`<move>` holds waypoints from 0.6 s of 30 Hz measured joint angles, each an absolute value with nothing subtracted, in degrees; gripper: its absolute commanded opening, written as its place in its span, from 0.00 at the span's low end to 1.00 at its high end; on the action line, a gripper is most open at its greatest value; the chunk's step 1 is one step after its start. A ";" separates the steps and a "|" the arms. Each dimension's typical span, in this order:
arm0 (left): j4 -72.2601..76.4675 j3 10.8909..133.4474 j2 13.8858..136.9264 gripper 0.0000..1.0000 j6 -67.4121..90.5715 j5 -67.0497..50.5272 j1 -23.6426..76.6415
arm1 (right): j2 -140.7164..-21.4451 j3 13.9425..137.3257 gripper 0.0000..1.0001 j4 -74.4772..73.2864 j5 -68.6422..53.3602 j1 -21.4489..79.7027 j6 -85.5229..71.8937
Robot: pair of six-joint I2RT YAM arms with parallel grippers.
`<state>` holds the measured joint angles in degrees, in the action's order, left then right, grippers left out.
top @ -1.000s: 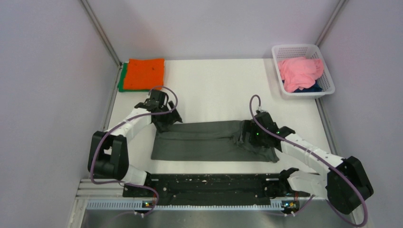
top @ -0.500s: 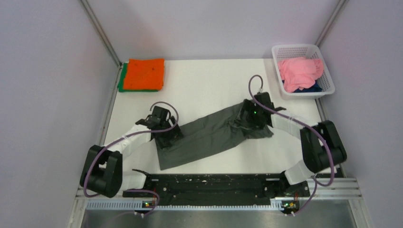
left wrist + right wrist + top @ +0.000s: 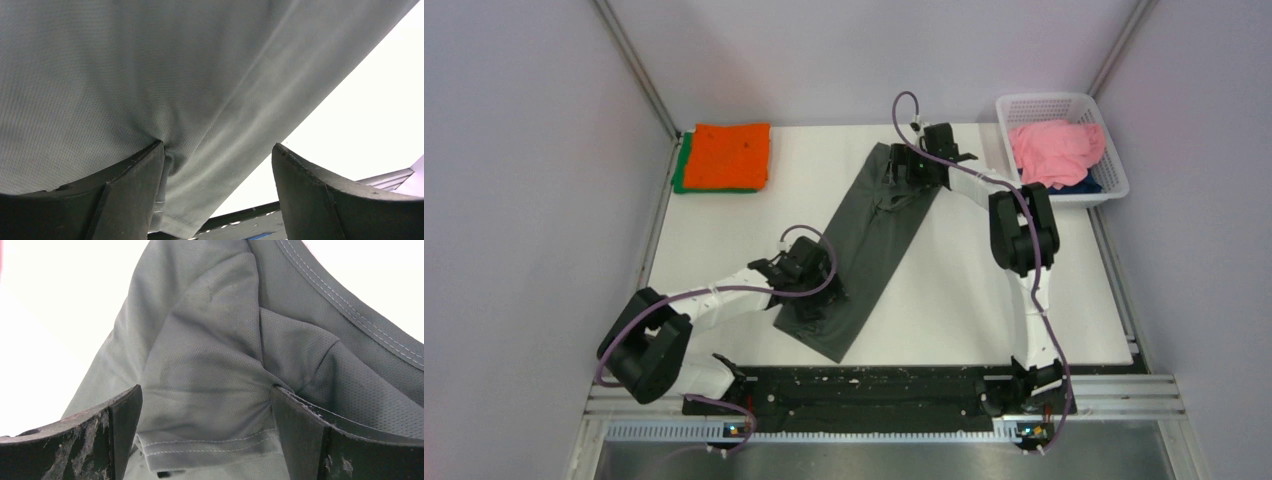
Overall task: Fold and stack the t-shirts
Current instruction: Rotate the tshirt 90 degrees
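Note:
A dark grey t-shirt, folded into a long strip, lies diagonally on the white table from near left of centre to far centre. My left gripper sits on its near end; in the left wrist view the jaws stand wide apart, one finger pressing into the cloth. My right gripper is on the far end; its jaws are open over a hemmed sleeve fold. A folded orange t-shirt lies on a green one at the far left.
A white lattice basket at the far right corner holds a crumpled pink t-shirt over a navy one. A black rail runs along the table's near edge. Grey walls close in both sides.
The grey shirt has swung from lying across the table to a steep diagonal. My right gripper moved far away and leftward with its end; my left gripper moved nearer and rightward.

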<state>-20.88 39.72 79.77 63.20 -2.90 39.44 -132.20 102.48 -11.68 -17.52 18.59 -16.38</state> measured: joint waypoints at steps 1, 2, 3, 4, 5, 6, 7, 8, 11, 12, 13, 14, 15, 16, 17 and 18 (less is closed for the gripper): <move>-20.34 41.50 81.89 0.82 63.33 -2.74 40.49 | -134.96 106.89 0.99 -12.49 -18.81 18.87 -14.92; -20.49 43.33 84.05 0.82 63.33 -2.76 41.30 | -137.49 111.04 0.99 -13.63 -19.90 19.25 -13.54; -20.99 45.63 86.37 0.83 63.29 -2.81 42.11 | -139.46 114.48 0.99 -14.70 -20.58 19.68 -12.49; -21.50 48.45 88.90 0.83 62.98 -2.68 43.00 | -141.84 118.52 0.99 -15.99 -21.10 20.27 -11.25; -21.87 51.03 91.18 0.83 62.59 -2.52 43.92 | -144.03 122.34 0.99 -17.02 -21.30 21.04 -10.04; -22.35 53.65 93.34 0.83 61.95 -2.48 44.88 | -146.26 126.02 0.99 -17.69 -21.50 22.00 -8.86; -23.29 56.23 95.29 0.83 61.28 -2.33 45.84 | -147.70 128.33 0.99 -18.02 -21.87 22.79 -8.16; -24.69 59.24 97.27 0.84 60.31 -2.28 46.92 | -149.25 130.72 0.99 -18.09 -22.48 23.83 -7.42; -27.64 64.97 99.92 0.85 57.95 -2.07 49.28 | -151.33 133.36 0.99 -16.97 -24.32 26.37 -6.35; -28.71 65.93 99.88 0.86 57.06 -2.02 49.93 | -151.50 133.67 0.99 -16.84 -24.62 26.76 -6.11; -29.82 66.67 99.57 0.86 56.47 -2.00 50.50 | -151.59 134.08 0.99 -16.97 -24.93 27.31 -5.80; -30.61 67.05 99.20 0.88 55.79 -1.83 50.87 | -151.59 134.41 0.99 -17.26 -25.12 27.70 -5.41; -31.38 67.11 98.65 0.91 55.29 -1.41 51.11 | -151.59 134.82 0.99 -17.37 -25.19 27.97 -4.95; -32.29 67.11 98.02 0.91 54.83 -0.93 51.22 | -151.41 135.22 0.99 -17.30 -25.04 28.08 -4.32; -33.71 67.11 96.90 0.91 54.02 -0.10 51.27 | -151.00 135.33 0.99 -17.50 -24.62 28.08 -3.86; -35.40 67.11 95.04 0.91 53.23 0.84 51.27 | -150.19 135.33 0.99 -17.91 -23.66 27.99 -3.29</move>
